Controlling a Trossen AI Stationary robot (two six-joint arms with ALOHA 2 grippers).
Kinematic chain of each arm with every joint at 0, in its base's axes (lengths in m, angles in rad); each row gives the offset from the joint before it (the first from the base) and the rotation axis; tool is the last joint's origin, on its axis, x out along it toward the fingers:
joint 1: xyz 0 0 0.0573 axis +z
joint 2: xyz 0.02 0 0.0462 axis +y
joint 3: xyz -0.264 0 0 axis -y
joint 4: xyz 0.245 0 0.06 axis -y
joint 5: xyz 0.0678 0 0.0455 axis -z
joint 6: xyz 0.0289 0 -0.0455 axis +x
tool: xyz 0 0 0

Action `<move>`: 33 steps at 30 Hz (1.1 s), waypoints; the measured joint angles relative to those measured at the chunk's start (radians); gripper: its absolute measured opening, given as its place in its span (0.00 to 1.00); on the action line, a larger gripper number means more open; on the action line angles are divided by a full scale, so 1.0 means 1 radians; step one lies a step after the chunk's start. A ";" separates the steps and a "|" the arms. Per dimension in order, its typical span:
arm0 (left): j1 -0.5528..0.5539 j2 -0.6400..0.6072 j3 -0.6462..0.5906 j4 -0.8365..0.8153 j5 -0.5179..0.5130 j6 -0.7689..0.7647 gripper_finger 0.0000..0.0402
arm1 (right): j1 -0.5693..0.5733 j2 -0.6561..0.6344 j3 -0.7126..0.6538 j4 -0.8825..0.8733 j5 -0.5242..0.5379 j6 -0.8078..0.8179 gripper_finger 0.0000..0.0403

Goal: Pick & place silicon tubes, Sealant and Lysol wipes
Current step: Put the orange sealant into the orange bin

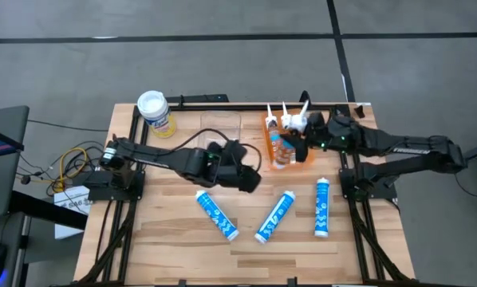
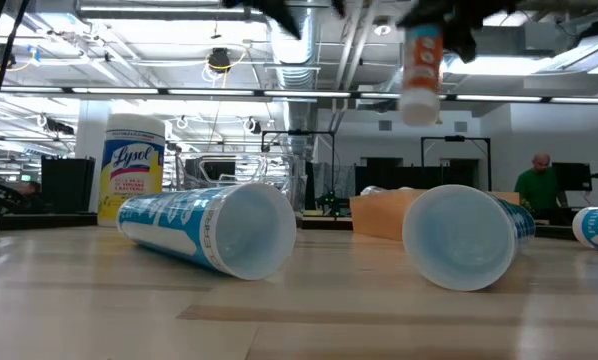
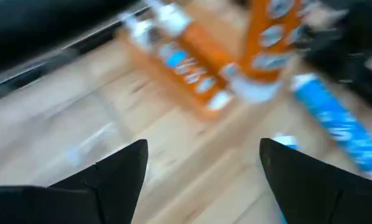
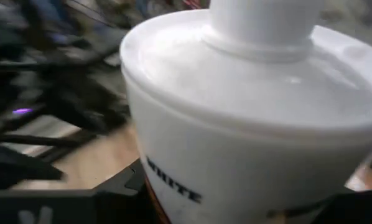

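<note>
Two orange sealant tubes (image 1: 290, 121) with white nozzles lie at the table's far edge; they also show in the left wrist view (image 3: 186, 62). My right gripper (image 1: 297, 149) is shut on a third orange tube (image 2: 422, 60), held in the air above the table. Three blue silicone tubes lie on their sides near the front (image 1: 216, 214), (image 1: 274, 215), (image 1: 322, 207). The Lysol wipes canister (image 1: 155, 112) stands upright at the far left. My left gripper (image 1: 250, 177) is open and empty over the table's middle, left of the held tube (image 3: 267, 43). My right gripper pinches the orange body (image 4: 164, 202) of the tube between its two fingers, just behind the white end (image 4: 248, 93) marked WHITE. The tube hangs upright below the gripper, white end (image 2: 419, 105) down, lifted clear of the table.
A clear plastic bin (image 1: 221, 127) sits at the far middle, between the canister and the orange tubes. Bare wood lies along the table's near edge (image 1: 246, 263). A person (image 2: 539, 185) shows in the room beyond the table.
</note>
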 joint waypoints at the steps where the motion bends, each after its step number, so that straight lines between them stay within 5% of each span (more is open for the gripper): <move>1: -0.004 -0.003 0.000 -0.056 -0.013 -0.048 0.75 | -0.030 0.004 0.021 -0.067 -0.003 0.025 0.45; 11: -0.028 -0.004 -0.049 -0.484 -0.057 -0.414 0.75 | -0.284 0.231 0.272 -0.471 -0.095 0.005 0.44; 23: -0.041 -0.023 -0.295 -0.486 0.017 -0.550 0.69 | -0.443 0.503 0.398 -0.619 -0.101 -0.065 0.44; 33: -0.078 -0.220 -0.498 -0.483 0.015 -0.737 0.61 | -0.507 0.612 0.375 -0.625 -0.099 -0.056 0.44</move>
